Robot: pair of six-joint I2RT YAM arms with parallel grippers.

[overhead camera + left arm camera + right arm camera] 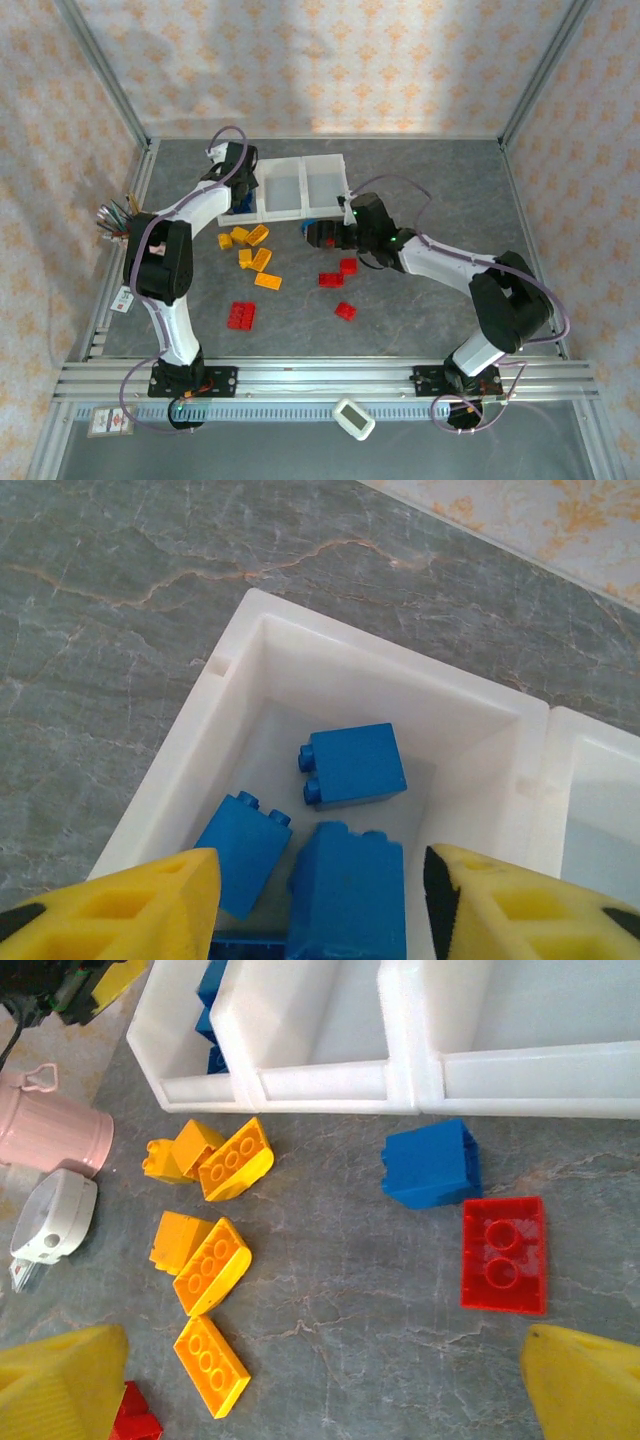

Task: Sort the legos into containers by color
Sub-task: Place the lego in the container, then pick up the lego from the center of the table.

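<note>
The left gripper [320,885] was held above the left bin [200,720] of the white tray [303,188]. Its yellow fingers [120,910] were spread wide, with nothing grasped between them. Three blue bricks [352,765] were seen lying on their sides inside that bin, and the edge of a fourth was just visible at the bottom of the left wrist view.

The right gripper [320,1380] was positioned low over the grey table [350,1310] in front of the tray, likewise released and empty. A single blue brick [430,1165] was seen on the table just in front of the tray, below the wall between the middle and right bins. A red brick [503,1255], turned hollow side up, was seen just beside it; whether the two touched could not be told.

A loose cluster of six orange-yellow bricks [235,1158] was spread over the table to the left, in front of the left bin. More red bricks [241,315] were scattered nearer the arm bases. A pink cup [50,1130] was seen at the table's left edge, with a small white device [50,1215] just beside it.
</note>
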